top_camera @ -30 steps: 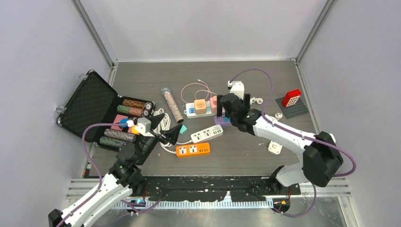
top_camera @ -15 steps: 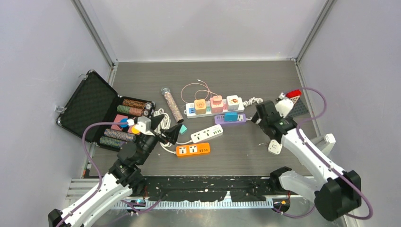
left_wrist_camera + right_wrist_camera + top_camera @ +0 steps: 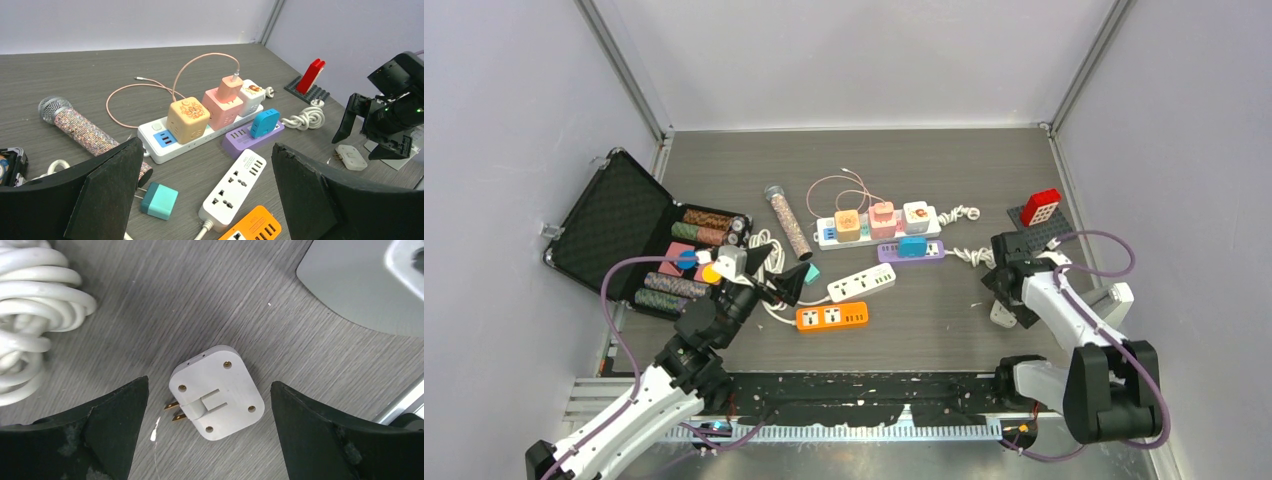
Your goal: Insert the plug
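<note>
A flat white plug (image 3: 216, 392) with two brass prongs lies on the table at the right (image 3: 1002, 312); it also shows in the left wrist view (image 3: 351, 156). My right gripper (image 3: 209, 386) is open and hangs just above it, one finger on each side, not touching it (image 3: 1009, 290). My left gripper (image 3: 206, 147) is open and empty, high over the table near the white power strip (image 3: 236, 188) and the orange strip (image 3: 831, 316). A purple strip (image 3: 911, 250) carries a blue plug (image 3: 913, 245). A teal plug (image 3: 159, 201) lies loose.
A long white strip (image 3: 879, 222) with cube adapters and a pink cable lies at the middle back. A coiled white cord (image 3: 30, 315) is left of the white plug. A microphone (image 3: 787, 222), an open black case (image 3: 614, 225) and a red brick (image 3: 1040, 207) also stand about.
My right arm has swung from the purple strip to the right and down over the white plug, leaving the blue plug on the strip. The left arm has not moved.
</note>
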You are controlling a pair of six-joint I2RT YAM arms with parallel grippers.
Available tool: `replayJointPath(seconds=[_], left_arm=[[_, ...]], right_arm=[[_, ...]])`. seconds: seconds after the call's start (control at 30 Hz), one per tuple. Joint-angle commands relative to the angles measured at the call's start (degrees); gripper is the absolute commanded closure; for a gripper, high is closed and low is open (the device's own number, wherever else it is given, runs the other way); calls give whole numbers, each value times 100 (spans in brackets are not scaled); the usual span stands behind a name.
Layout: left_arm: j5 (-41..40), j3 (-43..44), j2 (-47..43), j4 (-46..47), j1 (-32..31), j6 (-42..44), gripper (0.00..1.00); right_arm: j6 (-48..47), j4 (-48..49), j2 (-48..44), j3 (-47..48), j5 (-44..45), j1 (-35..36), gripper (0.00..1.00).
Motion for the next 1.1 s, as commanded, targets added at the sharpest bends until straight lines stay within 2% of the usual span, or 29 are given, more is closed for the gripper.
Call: replayJointPath(seconds=[0.0,0.07,0.1,0.17,0.4,0.63,0.7,0.8,0.9,0.93,1.07], left_arm=[[-52,228,-117,-6,1,31,0],[-61,205,-156,-26,1,5,0],[-69,196,-165,-30,1,-4,0],[-63,175,-163,-11,-1,-9,0],[-2,198,19,117,1,-7,0],[11,218,112,108,1,-17,0],[16,228,114,103,0,-26,0],[10,226,128,103,1,-36,0],[0,241,157,92,1,-28,0],[0,251,164,90,1,-25,0],[9,258,207,106,0,-35,0]], right_arm=[[52,414,378,-96,-335,-183,5],[-173,678,485,-140,-654,-189,12],[-240,869,523,-161,-788,-184,21],[-456,1119,530,-231,-1172,-127,30],[-976,1208,812,41,-1217,1041,33],[-2252,1702,1599,532,-1880,1721,32],[-2656,1735,1751,719,-1958,1918,28],[-2934,1504,1989,1013,-1719,2131,11],[-3031,1514,1941,1107,-1639,2154,0],[-3032,1542,1915,1104,-1600,2158,4],[-2988,1553,1833,1070,-1448,2156,4]])
